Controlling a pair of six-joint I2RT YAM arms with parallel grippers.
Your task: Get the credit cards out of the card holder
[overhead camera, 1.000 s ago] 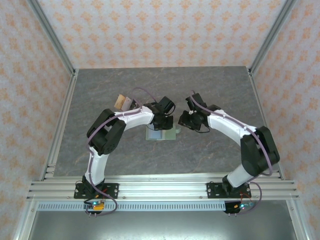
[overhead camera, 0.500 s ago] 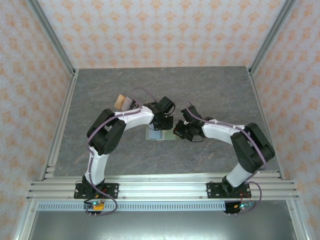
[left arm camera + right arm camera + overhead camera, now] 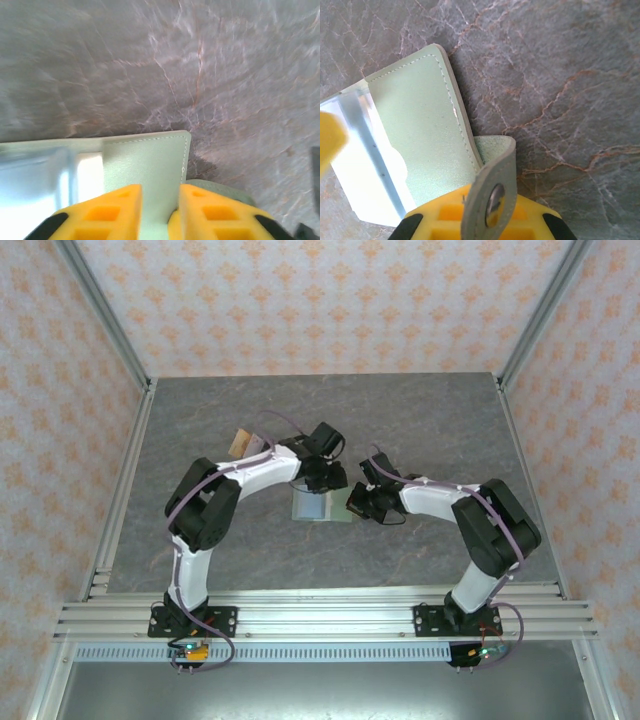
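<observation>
Open card holder (image 3: 320, 508) lies between us: my left hand (image 3: 321, 484) at its 12, right hand (image 3: 356, 502) at its 3 o'clock tab (image 3: 492, 170); my right grips the tab, my left is opening.

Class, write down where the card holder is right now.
In the top view, the card holder lies near the middle of the table, between the left gripper and the right gripper.
</observation>
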